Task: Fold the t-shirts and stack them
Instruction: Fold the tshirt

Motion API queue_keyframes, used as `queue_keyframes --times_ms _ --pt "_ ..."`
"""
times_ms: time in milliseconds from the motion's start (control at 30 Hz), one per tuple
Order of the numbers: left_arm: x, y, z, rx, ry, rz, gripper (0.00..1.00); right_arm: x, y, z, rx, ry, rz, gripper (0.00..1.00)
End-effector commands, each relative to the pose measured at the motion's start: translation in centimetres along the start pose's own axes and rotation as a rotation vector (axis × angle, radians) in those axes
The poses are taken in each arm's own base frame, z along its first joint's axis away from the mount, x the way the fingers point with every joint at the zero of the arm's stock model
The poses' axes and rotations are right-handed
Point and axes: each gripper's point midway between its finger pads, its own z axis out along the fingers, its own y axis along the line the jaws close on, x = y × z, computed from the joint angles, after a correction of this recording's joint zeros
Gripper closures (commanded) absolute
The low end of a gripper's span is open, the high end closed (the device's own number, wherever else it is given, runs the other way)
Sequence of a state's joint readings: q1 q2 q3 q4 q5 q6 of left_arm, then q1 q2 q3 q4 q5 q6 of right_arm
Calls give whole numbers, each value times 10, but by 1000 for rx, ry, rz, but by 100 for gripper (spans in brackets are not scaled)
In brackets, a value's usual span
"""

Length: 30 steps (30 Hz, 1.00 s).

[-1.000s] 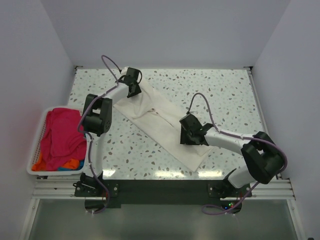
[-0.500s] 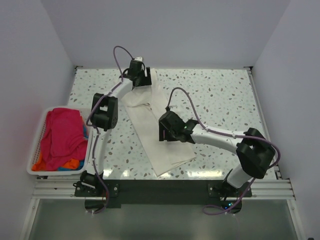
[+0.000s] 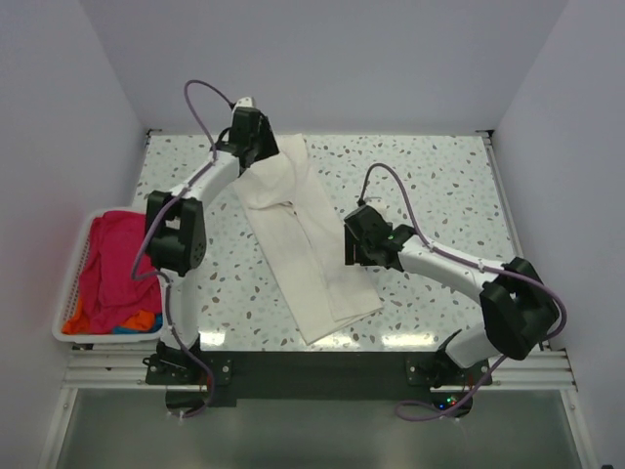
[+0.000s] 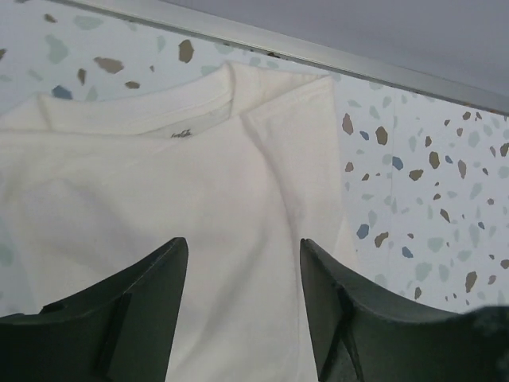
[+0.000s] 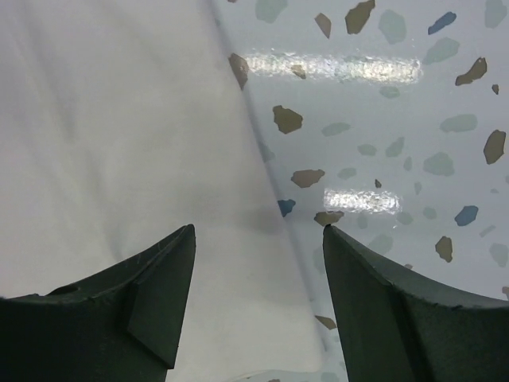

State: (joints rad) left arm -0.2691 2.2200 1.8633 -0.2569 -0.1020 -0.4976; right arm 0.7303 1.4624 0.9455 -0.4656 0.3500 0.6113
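Swung round from its diagonal of a second ago, the white t-shirt (image 3: 303, 244) is lying as a long strip. Its collar is sitting just beyond the left gripper (image 4: 242, 263) fingers, and its side edge is running between the right gripper (image 5: 258, 255) fingers. Both pairs are gaping wide, gripping nothing. By my judgement, cross-folds and stacking are remaining, and red shirts (image 3: 122, 269) are waiting in the basket (image 3: 70, 283).

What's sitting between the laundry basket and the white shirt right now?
Top view: only the left arm stands between the basket and the white shirt; otherwise bare speckled table.
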Motion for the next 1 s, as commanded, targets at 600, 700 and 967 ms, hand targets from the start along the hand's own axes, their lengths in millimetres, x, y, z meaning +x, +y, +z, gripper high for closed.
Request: queue_keyframes --times_ms 600,700,967 --pt "74 90 15 -449 127 89 50 87 -1 16 63 147 -103 57" --pt "73 85 39 -405 156 174 46 112 28 4 -29 177 -100 59" --pt "17 16 55 -95 53 240 21 127 59 -5 -125 166 -52 51"
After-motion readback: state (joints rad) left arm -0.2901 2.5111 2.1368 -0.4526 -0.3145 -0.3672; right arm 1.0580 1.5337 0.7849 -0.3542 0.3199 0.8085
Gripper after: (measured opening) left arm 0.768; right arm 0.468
